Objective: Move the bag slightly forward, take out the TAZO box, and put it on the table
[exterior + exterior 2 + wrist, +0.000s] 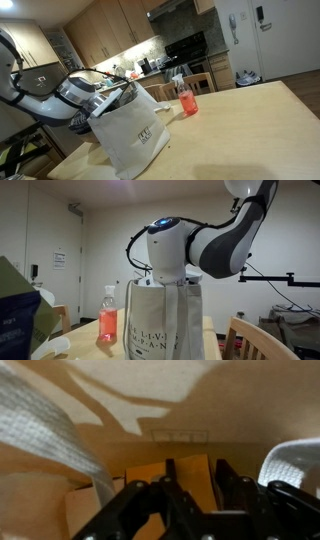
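Kitchen table (250,110), pincer (195,468) inside bag (130,135), jaws part-open over TAZO box (145,472)

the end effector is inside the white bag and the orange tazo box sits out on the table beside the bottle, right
No: the TAZO box is inside the bag, under the end effector, as the wrist view shows. The rest holds.

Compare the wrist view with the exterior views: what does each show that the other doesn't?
Wrist only: the bag from inside, the orange TAZO box in it, and the gripper with its fingers in front of the box; grip unclear.
Exterior only: the arm reaching down into the bag's mouth, the red-pink bottle and the table.
Shared: the bag alone, seen by its inner wall or its outside.
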`<state>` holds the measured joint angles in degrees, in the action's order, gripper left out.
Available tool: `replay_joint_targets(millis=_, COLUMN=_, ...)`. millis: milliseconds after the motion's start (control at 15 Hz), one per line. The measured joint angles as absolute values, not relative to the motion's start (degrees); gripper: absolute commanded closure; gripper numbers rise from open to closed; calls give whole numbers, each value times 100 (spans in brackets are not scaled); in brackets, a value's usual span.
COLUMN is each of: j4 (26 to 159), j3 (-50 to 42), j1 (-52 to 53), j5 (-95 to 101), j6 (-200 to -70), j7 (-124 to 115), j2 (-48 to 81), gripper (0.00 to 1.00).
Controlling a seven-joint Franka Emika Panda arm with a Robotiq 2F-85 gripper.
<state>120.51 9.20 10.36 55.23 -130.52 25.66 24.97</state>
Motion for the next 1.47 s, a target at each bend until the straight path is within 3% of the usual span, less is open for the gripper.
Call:
replay_joint_targets(millis=200, j4=12051, j3=919, j1=1026, j5=5523, j6=-13052, j7=2567, j2=2535, gripper=1)
replay_joint_targets(millis=1467, j4=12016, j3=1006, j1=1048, j5=5490, j6=-12892, j7=2578, j2=2550, gripper=0)
